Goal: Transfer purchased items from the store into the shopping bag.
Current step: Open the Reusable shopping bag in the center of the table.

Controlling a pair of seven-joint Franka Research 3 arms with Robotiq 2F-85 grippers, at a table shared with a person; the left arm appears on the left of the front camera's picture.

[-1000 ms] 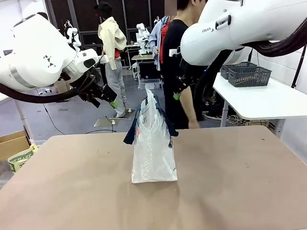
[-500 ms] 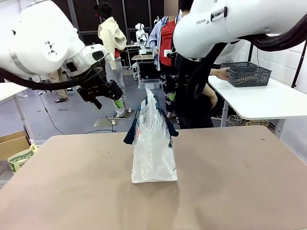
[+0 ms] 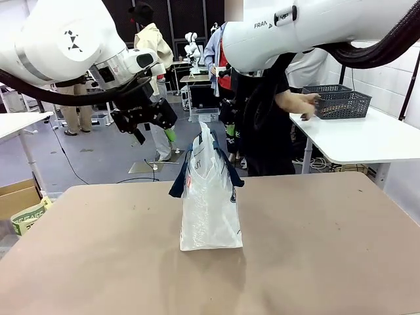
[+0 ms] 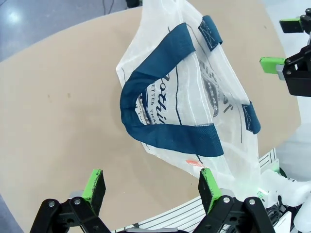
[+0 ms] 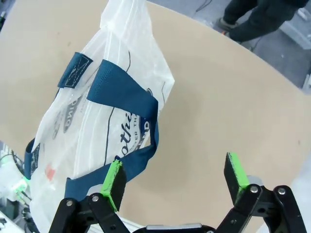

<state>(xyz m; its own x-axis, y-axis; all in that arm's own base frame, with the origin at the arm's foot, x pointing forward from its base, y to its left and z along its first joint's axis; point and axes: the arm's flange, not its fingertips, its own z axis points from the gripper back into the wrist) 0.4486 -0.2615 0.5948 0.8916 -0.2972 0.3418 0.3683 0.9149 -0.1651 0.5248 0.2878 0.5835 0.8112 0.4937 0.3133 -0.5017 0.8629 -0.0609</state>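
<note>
The shopping bag (image 3: 210,200) stands upright in the middle of the brown table (image 3: 315,249), its navy handles drooping down its left and right sides. My left gripper (image 3: 155,136) hangs open above and left of the bag. From the left wrist view the bag (image 4: 194,92) lies beyond the spread fingers (image 4: 94,184) of that gripper (image 4: 151,187). My right gripper (image 3: 231,131) hovers just right of the bag's top. It too is open (image 5: 176,178), with the bag (image 5: 92,121) to its left. The purchased items are out of view.
A person stands behind the table, one hand (image 3: 303,102) at a dark mesh basket (image 3: 341,104) on a white side table (image 3: 367,138) at the right. A cardboard box (image 3: 16,193) sits on the floor at the left.
Both arms have swung in toward the bag's top, the left one moving right, the right one left. The person has turned and reached to the mesh basket.
</note>
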